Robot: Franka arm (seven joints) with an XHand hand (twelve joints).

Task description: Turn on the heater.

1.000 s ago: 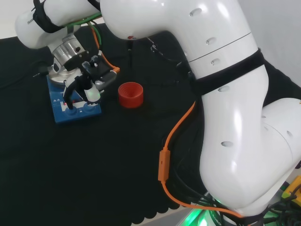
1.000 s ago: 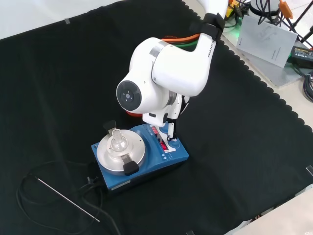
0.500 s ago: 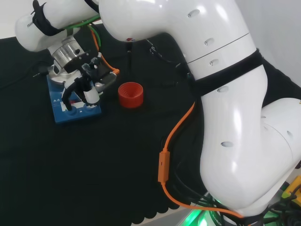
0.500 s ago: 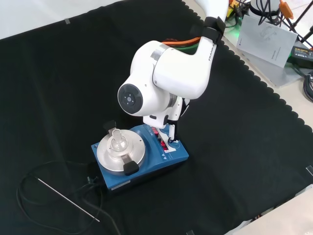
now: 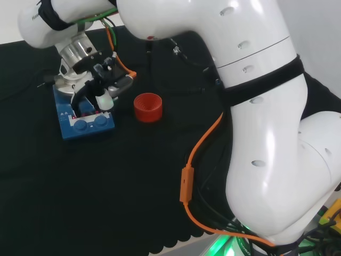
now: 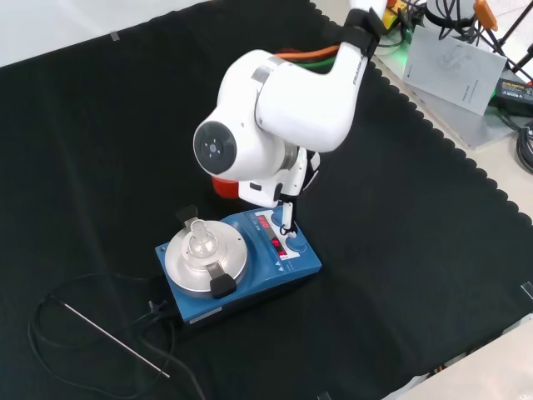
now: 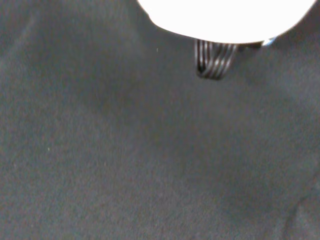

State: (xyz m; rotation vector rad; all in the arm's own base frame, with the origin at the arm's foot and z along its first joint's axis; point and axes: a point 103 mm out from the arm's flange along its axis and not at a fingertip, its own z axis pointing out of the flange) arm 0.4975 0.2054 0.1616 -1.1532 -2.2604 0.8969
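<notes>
The heater [image 5: 85,125] is a blue box with a round silver plate [image 6: 187,262], and a small clear flask [image 6: 200,237] stands on that plate. Red digits glow on its sloped control panel [image 6: 279,242]. In the head view my hand [image 5: 101,85] hangs just above the panel and its two knobs, fingers relaxed and pointing down, holding nothing. In the front view one thin finger [image 6: 287,212] reaches down from under the big white link and ends a little above the panel. The wrist view has black cloth [image 7: 125,165] under a blurred white part of the hand [image 7: 225,15].
A red ribbed cup [image 5: 147,106] sits on the cloth right of the heater in the head view, partly behind the white link in the front view [image 6: 221,185]. A thin metal probe [image 6: 117,342] and its black cable lie left of the heater in the front view.
The hand has barely moved and hovers above the panel. The heater and flask have not moved.
</notes>
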